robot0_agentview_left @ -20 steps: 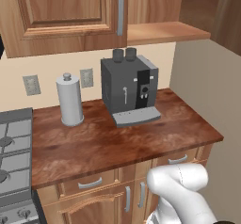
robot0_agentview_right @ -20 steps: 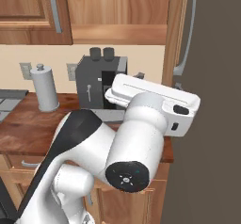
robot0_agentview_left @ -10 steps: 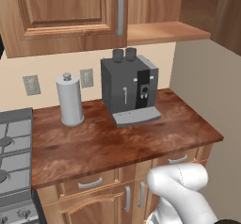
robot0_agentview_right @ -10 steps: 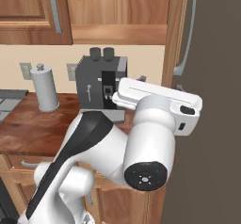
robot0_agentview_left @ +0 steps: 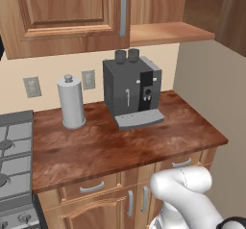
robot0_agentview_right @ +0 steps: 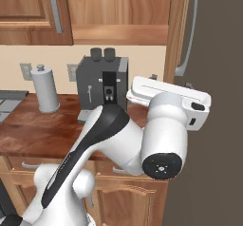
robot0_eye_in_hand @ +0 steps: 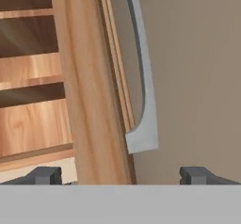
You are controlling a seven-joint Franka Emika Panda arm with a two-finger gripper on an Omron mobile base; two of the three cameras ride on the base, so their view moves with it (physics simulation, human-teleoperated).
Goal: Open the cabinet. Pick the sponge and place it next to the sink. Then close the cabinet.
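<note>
You are looking along the wide-open gripper (robot0_eye_in_hand: 121, 175) at the swung-out right door of the cabinet (robot0_eye_in_hand: 87, 100), whose edge is running lengthwise straight ahead between the empty fingertips (robot0_eye_in_hand: 46, 175), its long grey handle (robot0_eye_in_hand: 141, 91) lying just right of centre.

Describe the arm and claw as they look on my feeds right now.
The arm is glossy white with rounded, bulbous segments and a black band along one link. A round dark joint cap with small bolt marks faces the right base camera. The hand is a flat white block with a small dark inset. The claw has two small, dark grey, blocky fingertips. No cables show.
</note>
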